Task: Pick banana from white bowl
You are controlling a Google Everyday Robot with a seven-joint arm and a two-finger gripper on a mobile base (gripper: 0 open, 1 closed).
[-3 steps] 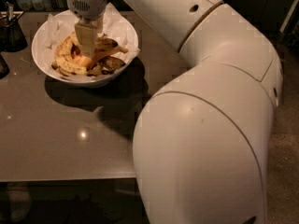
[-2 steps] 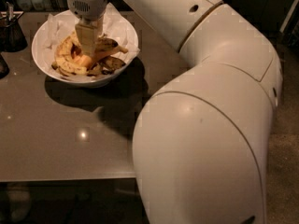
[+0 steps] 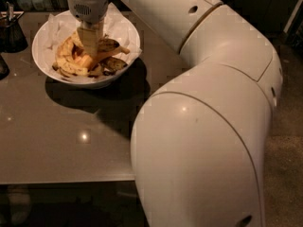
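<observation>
Dim room, glossy grey table [image 3: 57, 141], dark container [image 3: 12, 32] at its far left edge. Single camera view: white bowl [image 3: 71, 81] on the table's far side, paper-lined, with the banana [image 3: 65, 56] curving along its left half, beside browner pieces [image 3: 113, 64]. Gripper [image 3: 89, 45] down inside the bowl, among the fruit and just beside the banana; at least partly open; whether closing or closed on anything, cannot tell. Likely risks: clamping a brown piece or the paper instead, squashing soft fruit, dragging the bowl along on the lift.

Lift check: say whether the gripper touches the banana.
Cannot tell. In the camera view the gripper sits low in the bowl, overlapping the banana; no contact or gap shows.
</observation>
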